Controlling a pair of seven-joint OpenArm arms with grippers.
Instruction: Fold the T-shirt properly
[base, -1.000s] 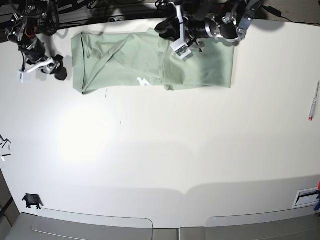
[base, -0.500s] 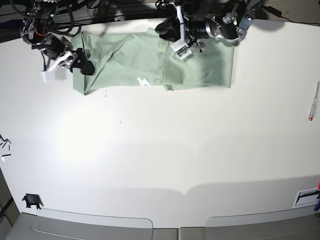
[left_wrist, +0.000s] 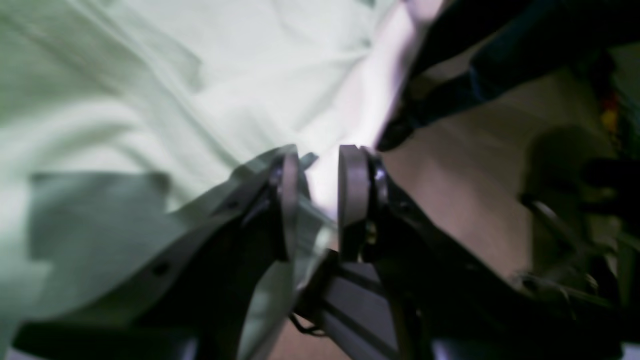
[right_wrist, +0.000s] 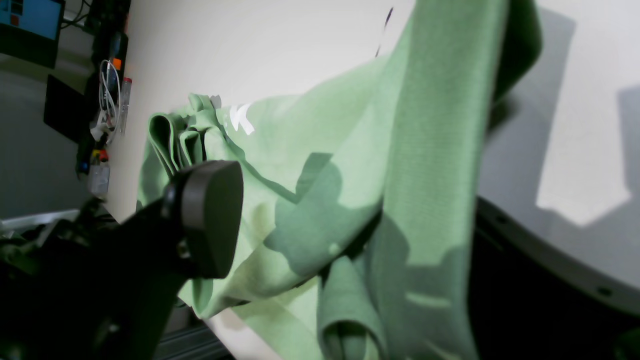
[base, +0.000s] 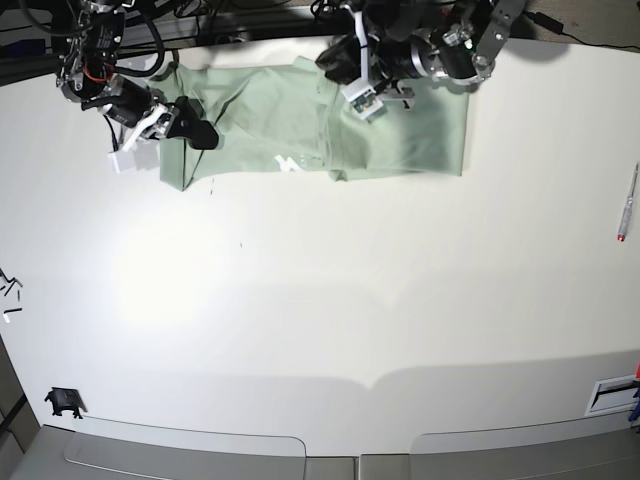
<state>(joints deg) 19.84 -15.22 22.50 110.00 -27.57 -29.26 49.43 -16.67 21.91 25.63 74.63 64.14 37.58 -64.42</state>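
The pale green T-shirt (base: 400, 140) lies flat along the table's far edge, partly folded into a long band. My right gripper (base: 163, 145) is at the shirt's left end, open wide. In the right wrist view the shirt's (right_wrist: 310, 150) edge is raised and draped between the two fingers (right_wrist: 210, 215) of that gripper (right_wrist: 380, 250). My left gripper (base: 368, 95) rests on the shirt's upper middle. In the blurred left wrist view its jaws (left_wrist: 319, 200) stand nearly closed with pale cloth (left_wrist: 150, 75) between them.
The white table (base: 320, 300) spreads toward the front. A screwdriver (base: 628, 205) lies at the right edge. A small black clip (base: 62, 402) sits at the front left, and a white slotted piece (base: 612, 395) at the front right.
My right gripper has moved right from beside the shirt onto its left end, and that edge has shifted right and lifted. My left gripper has barely moved.
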